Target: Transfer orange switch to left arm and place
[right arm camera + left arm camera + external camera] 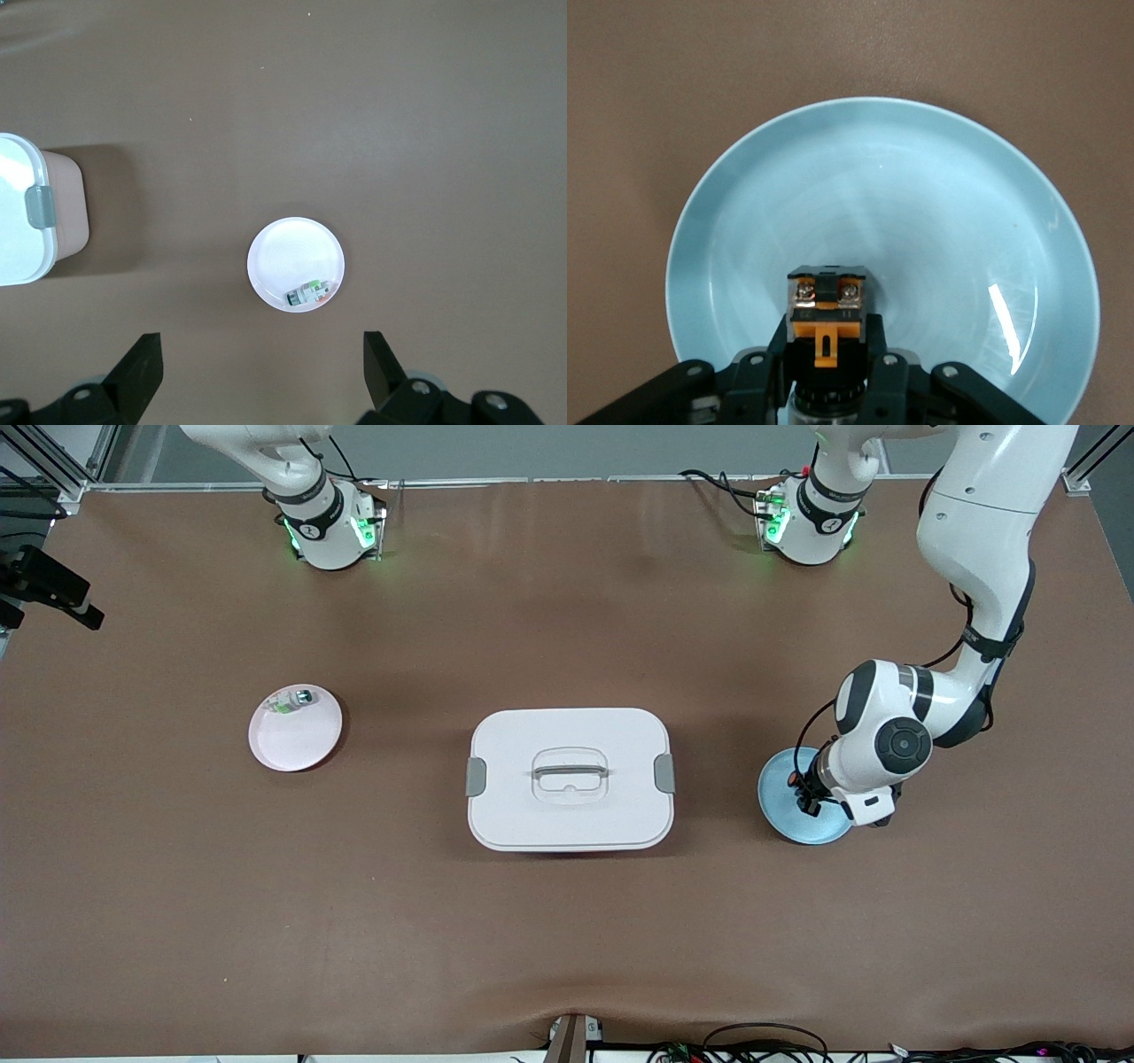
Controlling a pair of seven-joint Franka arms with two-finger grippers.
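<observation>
I see my left gripper (826,376) clamped on the small orange-and-black switch (825,319) over the pale blue round plate (939,204); my right gripper (261,372) waits, fingers spread wide.

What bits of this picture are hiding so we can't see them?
- Front view: the left gripper, over the blue plate, hides the orange switch.
- Front view: the right gripper is cut off by the left edge.
- Every view: the lid covers the box's inside.
- The small part on the pink plate is too tiny to identify.

orange switch (825,314), fingers-held, over blue plate (939,221)
</observation>
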